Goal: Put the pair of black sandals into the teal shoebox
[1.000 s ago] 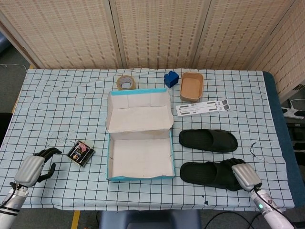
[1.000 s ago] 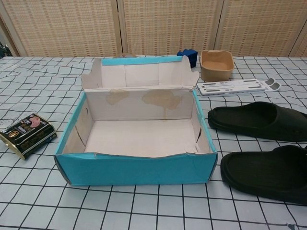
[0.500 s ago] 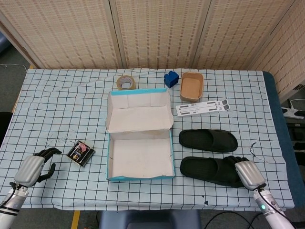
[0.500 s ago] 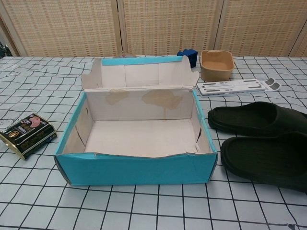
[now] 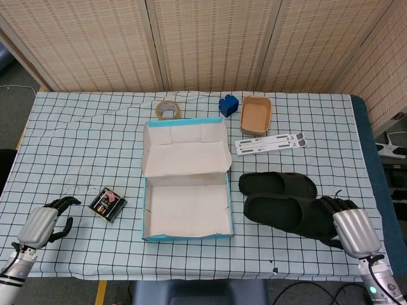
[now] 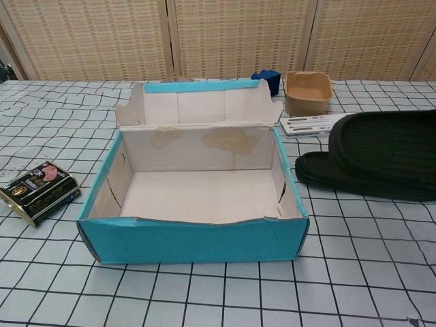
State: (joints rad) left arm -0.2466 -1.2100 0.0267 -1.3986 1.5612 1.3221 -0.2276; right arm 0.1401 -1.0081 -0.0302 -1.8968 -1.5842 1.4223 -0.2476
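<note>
The open teal shoebox (image 5: 186,236) (image 6: 191,240) sits mid-table, empty, its lid folded back. My right hand (image 5: 353,230) grips the toe end of one black sandal (image 5: 286,214) (image 6: 385,148) and holds it lifted off the cloth, right of the box. It partly covers the other black sandal (image 5: 275,183) (image 6: 320,173), which lies flat on the table behind it. My left hand (image 5: 43,223) hovers at the near left with fingers apart, holding nothing; the chest view does not show either hand.
A small dark tin (image 5: 107,203) (image 6: 38,191) lies left of the box. Behind the box are a tape roll (image 5: 167,109), a blue block (image 5: 228,105), a tan bowl (image 5: 255,115) and a white strip (image 5: 269,142). The checked cloth's front edge is close to both hands.
The right hand has raised the near sandal off the table and carried it back and slightly right, so it now overlaps the far sandal. The left hand has stayed put.
</note>
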